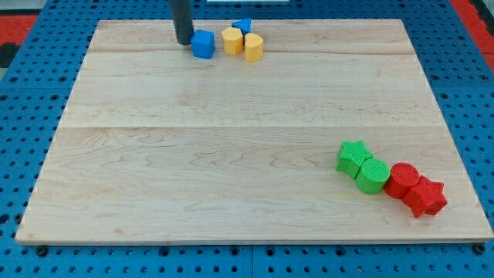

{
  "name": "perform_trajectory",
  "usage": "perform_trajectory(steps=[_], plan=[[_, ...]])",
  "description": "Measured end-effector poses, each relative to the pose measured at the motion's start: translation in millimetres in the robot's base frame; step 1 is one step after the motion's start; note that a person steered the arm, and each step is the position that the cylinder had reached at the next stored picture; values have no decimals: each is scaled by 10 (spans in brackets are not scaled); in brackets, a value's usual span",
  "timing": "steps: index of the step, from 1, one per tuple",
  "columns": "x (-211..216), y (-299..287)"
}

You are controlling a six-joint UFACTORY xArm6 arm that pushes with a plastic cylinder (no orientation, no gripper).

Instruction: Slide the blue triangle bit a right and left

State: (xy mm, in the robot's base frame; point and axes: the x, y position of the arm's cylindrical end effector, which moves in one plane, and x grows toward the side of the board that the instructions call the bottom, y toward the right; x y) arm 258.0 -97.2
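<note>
The small blue triangle (243,25) sits at the view's top, just behind two yellow blocks, a hexagon-like one (231,40) and a rounded one (253,47). A blue cube (203,44) lies left of them. My tip (184,41) stands on the board directly left of the blue cube, about touching it, and well left of the blue triangle, with the cube and the yellow hexagon between.
A wooden board (231,170) lies on a blue pegboard. At the view's lower right sit a green star (353,157), a green cylinder (373,175), a red cylinder (402,181) and a red star (426,196) in a touching row.
</note>
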Motion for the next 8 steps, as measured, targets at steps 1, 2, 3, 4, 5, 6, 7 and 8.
perform_trajectory(steps=[1, 2, 3, 4, 5, 6, 7, 8], plan=[[64, 299], [-265, -244], [-359, -130], [-485, -93], [-487, -93], [-487, -28], [-656, 479], [-655, 712]])
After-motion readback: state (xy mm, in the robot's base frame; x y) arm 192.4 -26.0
